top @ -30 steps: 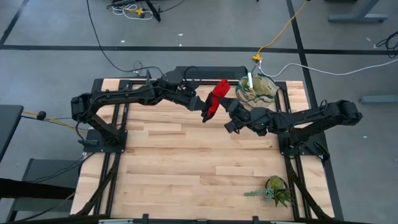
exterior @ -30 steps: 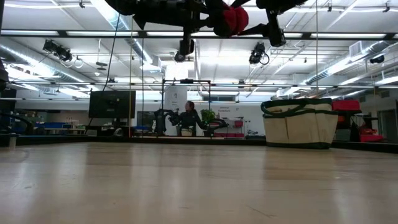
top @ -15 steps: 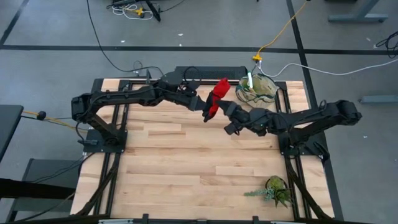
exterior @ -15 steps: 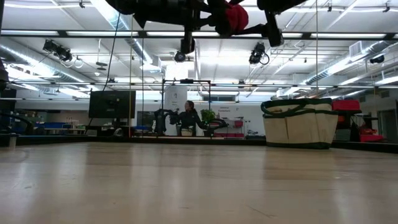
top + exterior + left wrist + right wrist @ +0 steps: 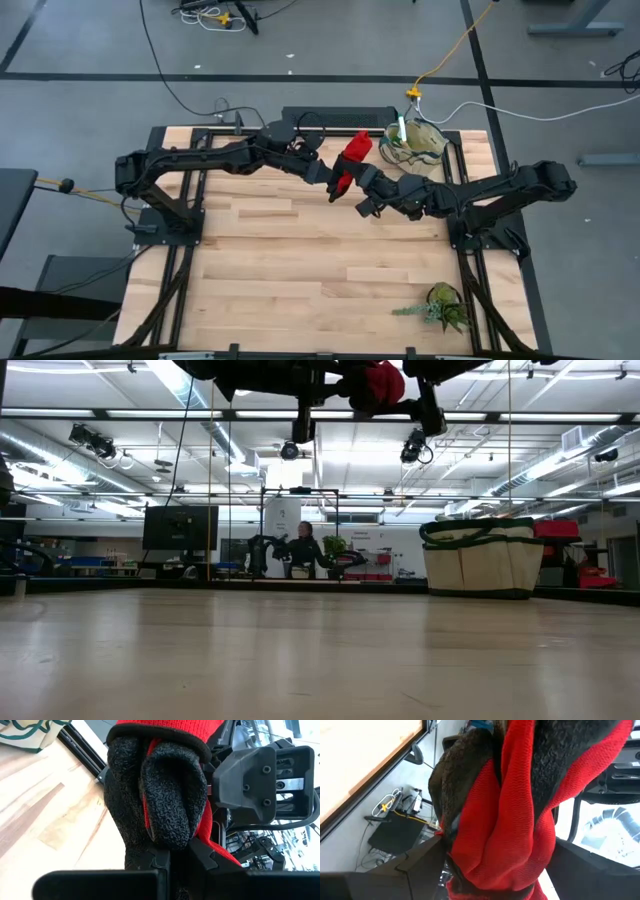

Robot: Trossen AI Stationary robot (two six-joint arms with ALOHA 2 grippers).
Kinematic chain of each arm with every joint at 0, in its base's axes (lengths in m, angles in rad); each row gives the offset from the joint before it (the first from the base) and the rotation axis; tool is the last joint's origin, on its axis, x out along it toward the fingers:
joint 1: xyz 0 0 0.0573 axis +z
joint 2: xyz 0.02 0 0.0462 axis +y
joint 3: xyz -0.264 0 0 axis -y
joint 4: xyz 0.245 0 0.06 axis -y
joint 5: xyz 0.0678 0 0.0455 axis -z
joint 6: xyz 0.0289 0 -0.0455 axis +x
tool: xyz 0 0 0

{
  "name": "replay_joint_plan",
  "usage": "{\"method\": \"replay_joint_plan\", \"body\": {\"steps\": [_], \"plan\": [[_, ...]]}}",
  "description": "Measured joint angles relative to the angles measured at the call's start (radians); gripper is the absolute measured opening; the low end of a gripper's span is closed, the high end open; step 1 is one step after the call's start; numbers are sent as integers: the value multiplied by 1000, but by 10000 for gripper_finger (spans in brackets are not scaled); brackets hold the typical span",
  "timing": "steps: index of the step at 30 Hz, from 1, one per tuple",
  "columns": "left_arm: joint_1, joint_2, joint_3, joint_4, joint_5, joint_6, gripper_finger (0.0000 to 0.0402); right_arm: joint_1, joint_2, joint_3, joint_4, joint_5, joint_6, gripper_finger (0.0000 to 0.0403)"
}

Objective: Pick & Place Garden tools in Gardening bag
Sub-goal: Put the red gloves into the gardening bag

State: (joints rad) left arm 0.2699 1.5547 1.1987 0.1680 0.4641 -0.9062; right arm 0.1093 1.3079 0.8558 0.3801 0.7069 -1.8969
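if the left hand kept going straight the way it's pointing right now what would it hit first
Beyond the red-and-black gloves it already grips, the left hand points at the right hand, directly behind them. That looks like first contact, though the gap is unclear.

Gloves (image 5: 350, 160) held above tabletop (image 5: 300, 260), near its far edge, about mid-width. Left end effector (image 5: 333, 178) on gloves from left side, right end effector (image 5: 362, 180) touching them from right; both meet at same spot. Bag (image 5: 413, 143) on tabletop at far right corner, just right of gloves, behind right arm. Plant (image 5: 440, 305) on tabletop near front right, well apart from bag and gloves.
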Motion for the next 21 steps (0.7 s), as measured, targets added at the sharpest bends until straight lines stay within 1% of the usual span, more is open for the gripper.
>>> {"method": "replay_joint_plan", "body": {"steps": [4,7,16,21], "plan": [[0,0,0,0,0,0,34,0,0,0,2,24,4,314],[0,0,0,0,-1,1,34,0,0,0,3,47,4,301],[1,0,0,0,0,1,34,0,0,0,3,52,3,232],[1,0,0,-2,0,2,35,0,0,0,4,38,-1,200]]}}
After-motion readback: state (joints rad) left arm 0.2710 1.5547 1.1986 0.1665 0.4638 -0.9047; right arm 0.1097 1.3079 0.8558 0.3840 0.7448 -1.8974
